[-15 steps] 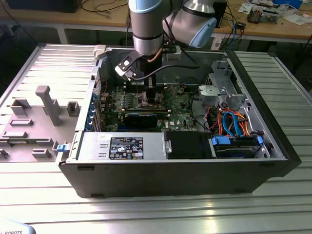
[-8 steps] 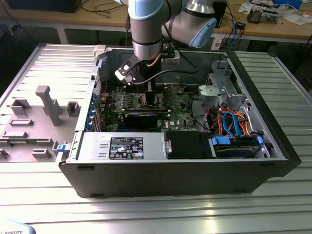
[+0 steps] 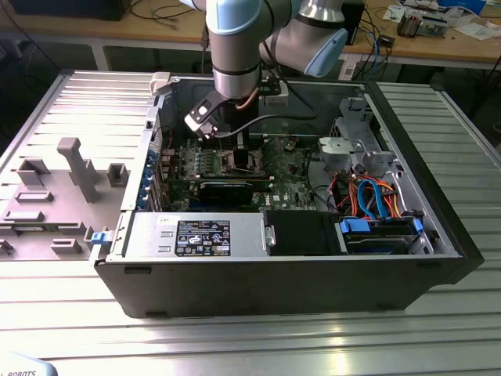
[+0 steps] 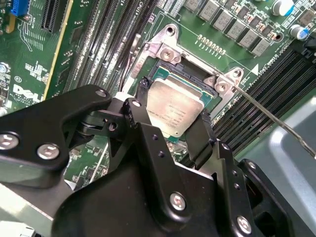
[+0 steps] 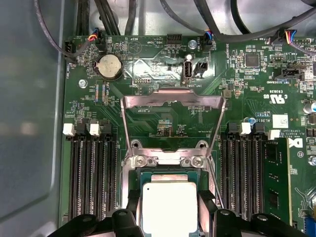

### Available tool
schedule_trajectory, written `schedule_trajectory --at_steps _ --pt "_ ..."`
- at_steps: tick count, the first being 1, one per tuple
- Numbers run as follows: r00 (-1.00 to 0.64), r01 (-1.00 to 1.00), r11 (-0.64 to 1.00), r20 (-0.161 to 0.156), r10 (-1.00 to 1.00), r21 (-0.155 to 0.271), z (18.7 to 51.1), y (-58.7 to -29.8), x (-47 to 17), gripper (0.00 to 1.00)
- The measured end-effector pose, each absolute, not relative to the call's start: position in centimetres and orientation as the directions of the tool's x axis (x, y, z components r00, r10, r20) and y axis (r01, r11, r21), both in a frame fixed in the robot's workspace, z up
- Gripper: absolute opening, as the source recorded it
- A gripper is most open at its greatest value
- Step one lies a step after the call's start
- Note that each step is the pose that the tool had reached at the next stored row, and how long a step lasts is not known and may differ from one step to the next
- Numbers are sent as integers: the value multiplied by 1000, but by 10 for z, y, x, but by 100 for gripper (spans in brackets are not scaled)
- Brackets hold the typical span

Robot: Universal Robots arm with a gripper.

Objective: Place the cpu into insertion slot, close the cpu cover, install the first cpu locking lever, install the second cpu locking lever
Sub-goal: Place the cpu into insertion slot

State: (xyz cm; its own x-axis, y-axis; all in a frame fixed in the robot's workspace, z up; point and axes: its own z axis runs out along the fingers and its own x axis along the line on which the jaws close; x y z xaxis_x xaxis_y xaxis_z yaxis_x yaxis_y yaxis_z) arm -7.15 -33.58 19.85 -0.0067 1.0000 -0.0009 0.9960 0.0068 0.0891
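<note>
gripper [image 4: 174, 101]: clamped on the cpu [image 4: 175, 112] by two opposite edges, seemingly to keep it level.
cpu: square over the insertion slot [image 4: 195, 75], seated or nearly so, mid-board.
cpu cover [image 5: 173, 100]: swung back, leaving the slot open.

The gripper [image 3: 237, 147] hangs inside the open computer case [image 3: 438, 235].

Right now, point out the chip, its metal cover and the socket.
chip [image 5: 169, 207]: first wrist view, middle of its top.
cover [image 5: 173, 100]: first wrist view, its crossbar.
socket [image 4: 190, 75]: second wrist view, dark inner edge.
</note>
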Motion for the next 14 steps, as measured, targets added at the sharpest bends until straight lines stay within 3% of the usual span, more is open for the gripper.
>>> schedule_trajectory --at_steps 14 --pt "-5 996 5 -1 1000 89 196 -336 -72 54"
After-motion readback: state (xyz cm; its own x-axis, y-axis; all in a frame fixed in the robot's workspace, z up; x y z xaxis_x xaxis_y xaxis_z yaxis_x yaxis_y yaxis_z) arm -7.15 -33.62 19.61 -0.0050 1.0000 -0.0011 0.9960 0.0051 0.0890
